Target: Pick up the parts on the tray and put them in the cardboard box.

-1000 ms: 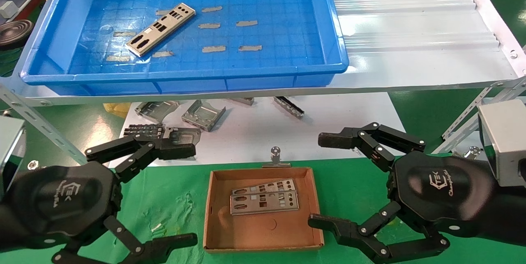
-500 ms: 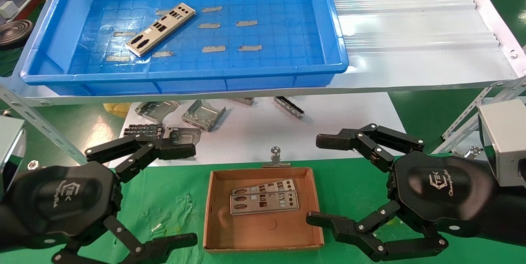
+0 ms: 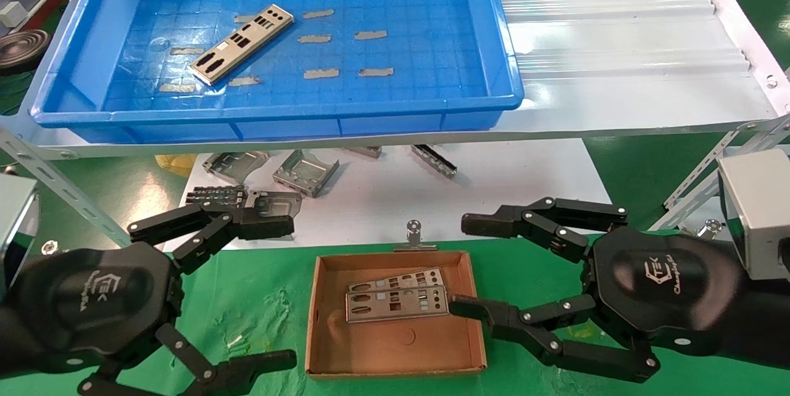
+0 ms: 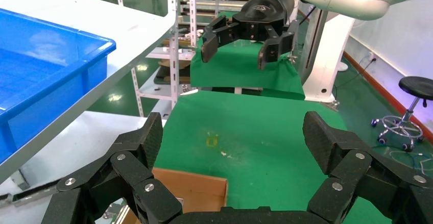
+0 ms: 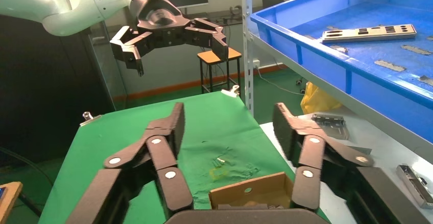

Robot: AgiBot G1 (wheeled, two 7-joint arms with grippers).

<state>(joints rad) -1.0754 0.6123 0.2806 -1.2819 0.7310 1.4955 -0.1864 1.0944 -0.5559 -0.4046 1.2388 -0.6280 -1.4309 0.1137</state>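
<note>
Right claw [image 3: 460,266] hangs low over the green bench [image 3: 259,316], fingers spread wide, holding nothing. Its lower fingertip sits at the right wall of the cardboard box [image 3: 395,346], just beside the end of the upper plate inside; whether it touches is unclear. Left claw [image 3: 289,291] is also spread and empty, parked just left of the box, at about the same nearness.

Cardboard box: 1. It lies between the two claws and roughly level with the left one. Inside are 2 parts [image 3: 398,305], flat and overlapping, long axes running roughly left-right across the box.

Beyond the claws, on a white sheet under the shelf, lie grey folded brackets [image 3: 307,171], about 5 or 6, partly hidden by the shelf edge and the left claw. These are not task parts.

Farther still and higher, the tray [image 3: 278,109]: 1, on the raised shelf. Remaining part [image 3: 242,44]: 1, lying flat on the tray floor among grey tape strips [image 3: 321,73], about 9.

Key relation: the remaining part is well ahead of and above both claws, in the tray's left half. Its long axis runs diagonally, near end to the left and far end to the right. It lies more directly ahead of the left claw, so the left arm looks the nearer one. For the right claw it means a reach forward and across to the left.

Judged progress: 2 of 3 parts boxed, 1 left.
</note>
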